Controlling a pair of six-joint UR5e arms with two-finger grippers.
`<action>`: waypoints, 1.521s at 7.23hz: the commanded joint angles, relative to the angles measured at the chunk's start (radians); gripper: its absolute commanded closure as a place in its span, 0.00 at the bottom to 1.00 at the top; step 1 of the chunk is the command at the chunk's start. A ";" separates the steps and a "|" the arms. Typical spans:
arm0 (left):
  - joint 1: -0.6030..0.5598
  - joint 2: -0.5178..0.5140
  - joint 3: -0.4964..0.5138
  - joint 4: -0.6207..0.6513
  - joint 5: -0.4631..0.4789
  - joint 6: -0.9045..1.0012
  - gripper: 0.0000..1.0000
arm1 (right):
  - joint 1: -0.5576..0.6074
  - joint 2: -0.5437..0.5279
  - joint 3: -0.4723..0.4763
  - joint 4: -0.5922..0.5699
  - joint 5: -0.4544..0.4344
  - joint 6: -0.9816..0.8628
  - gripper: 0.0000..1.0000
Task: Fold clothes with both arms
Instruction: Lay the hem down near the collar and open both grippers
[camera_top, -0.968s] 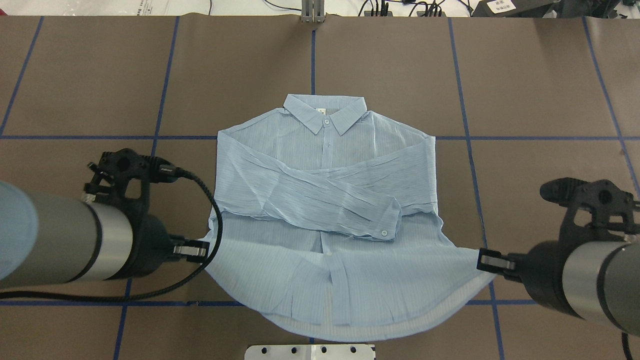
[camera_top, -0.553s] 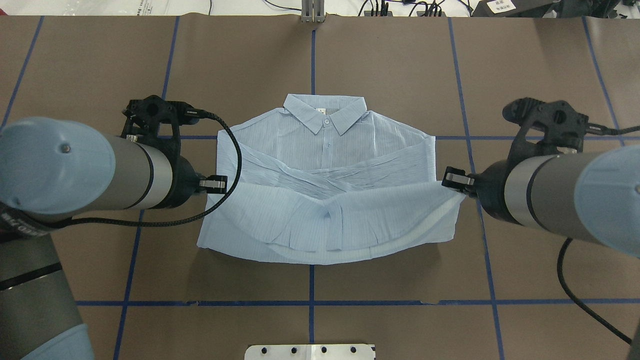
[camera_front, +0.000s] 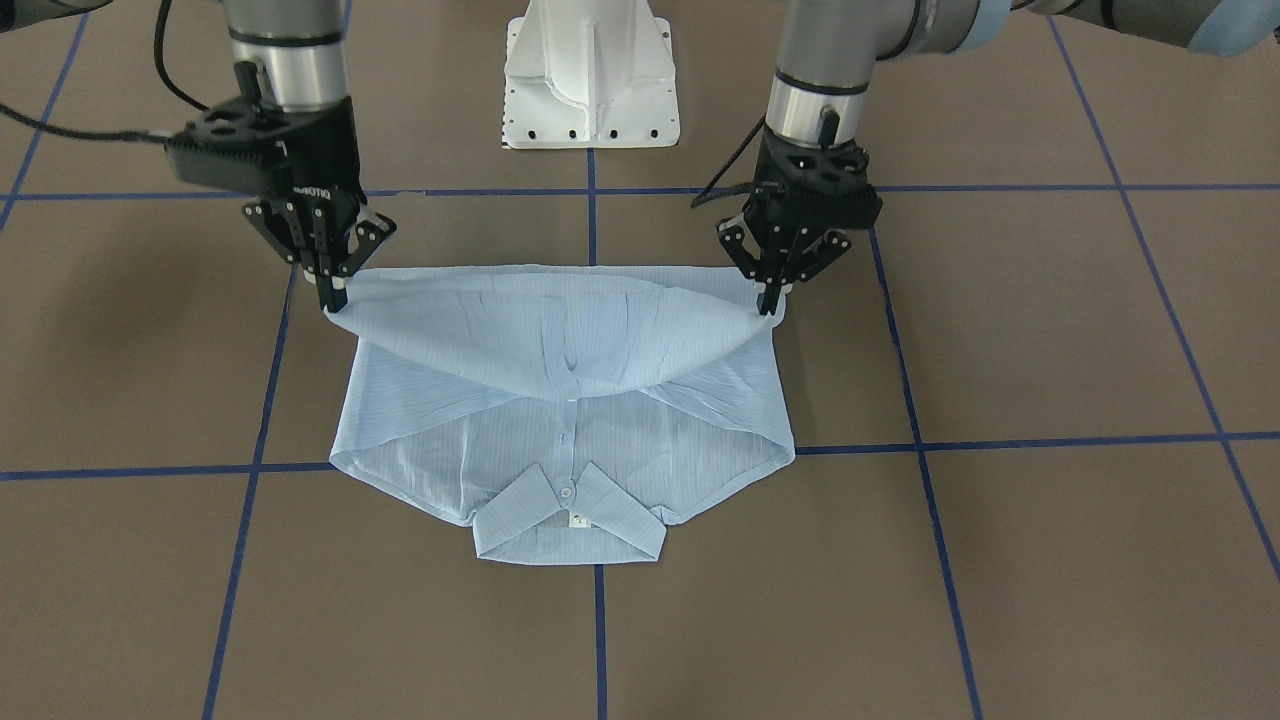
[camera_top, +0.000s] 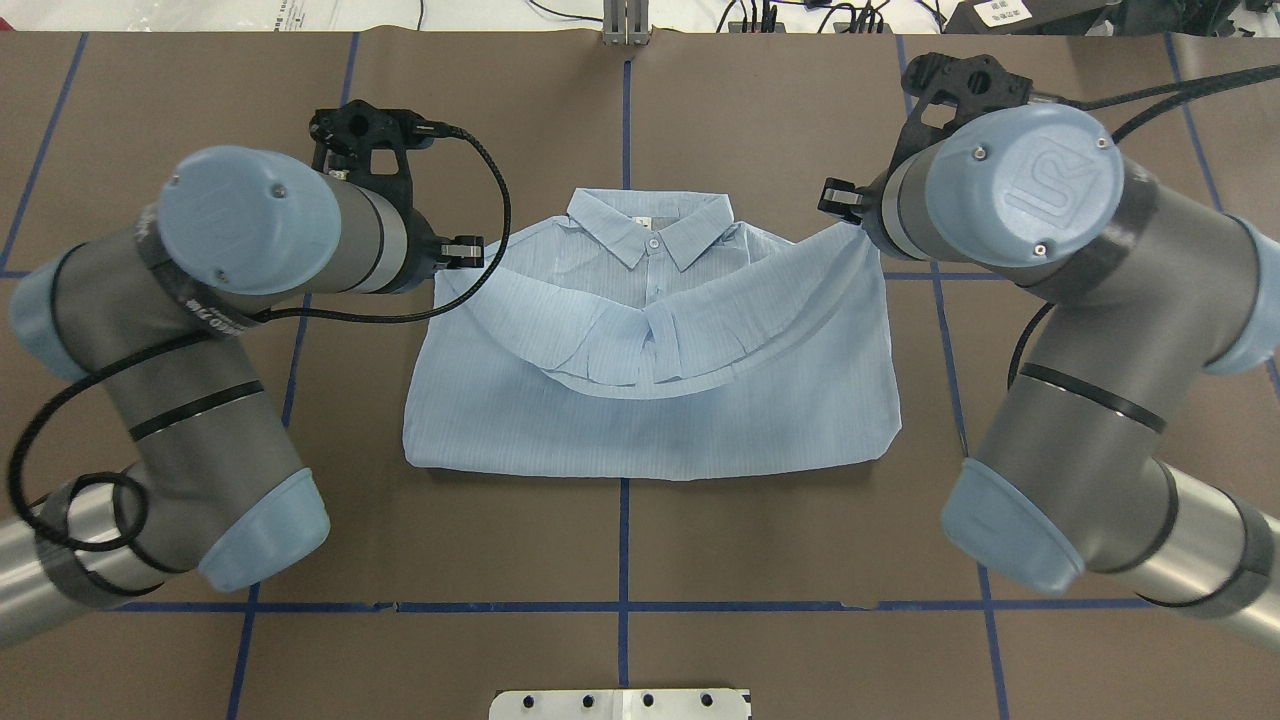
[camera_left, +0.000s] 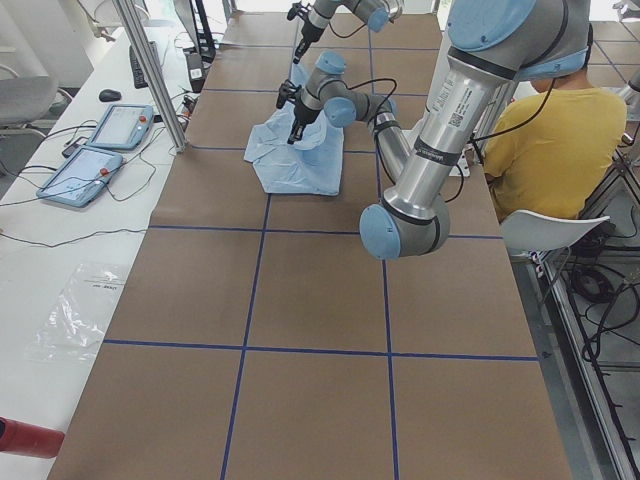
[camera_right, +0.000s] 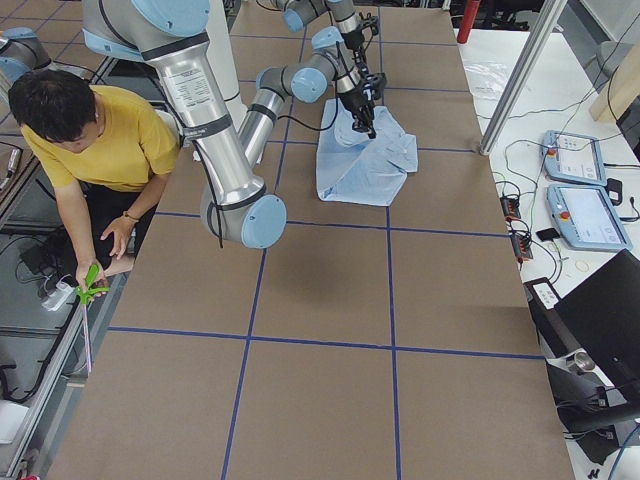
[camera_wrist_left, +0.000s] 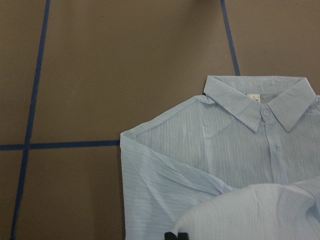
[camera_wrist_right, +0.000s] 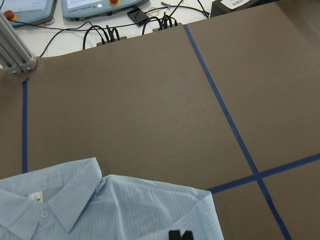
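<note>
The pale-blue striped shirt (camera_top: 650, 420) lies face up on the brown table, with its collar (camera_top: 650, 225) on the far side. Its lower half is doubled back over the chest. My left gripper (camera_top: 465, 250) is shut on one hem corner, held high, still short of the left shoulder. My right gripper (camera_top: 835, 198) is shut on the other hem corner, still short of the right shoulder. The hem sags in a curve between them. In the front-facing view the left gripper (camera_front: 768, 303) and right gripper (camera_front: 335, 300) pinch the raised cloth over the shirt (camera_front: 560, 420). The sleeves are partly hidden under the fold.
The white pedestal base (camera_front: 590, 75) stands at the robot's edge of the table. Blue tape lines (camera_top: 625, 540) grid the brown surface. A person in a yellow top (camera_right: 100, 140) sits beside the table. Teach pendants (camera_left: 100, 145) lie on the side bench.
Both grippers are carrying the hem corners from the near edge toward the shoulders. The lower half now partly covers the crossed sleeves.
</note>
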 joint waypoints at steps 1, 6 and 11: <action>-0.010 -0.048 0.261 -0.233 0.046 0.001 1.00 | 0.038 0.000 -0.226 0.191 -0.002 -0.015 1.00; -0.013 -0.044 0.416 -0.319 0.100 0.040 1.00 | 0.001 -0.017 -0.381 0.320 -0.016 0.000 1.00; -0.063 -0.043 0.414 -0.330 0.092 0.150 1.00 | -0.002 -0.023 -0.374 0.321 -0.016 -0.012 1.00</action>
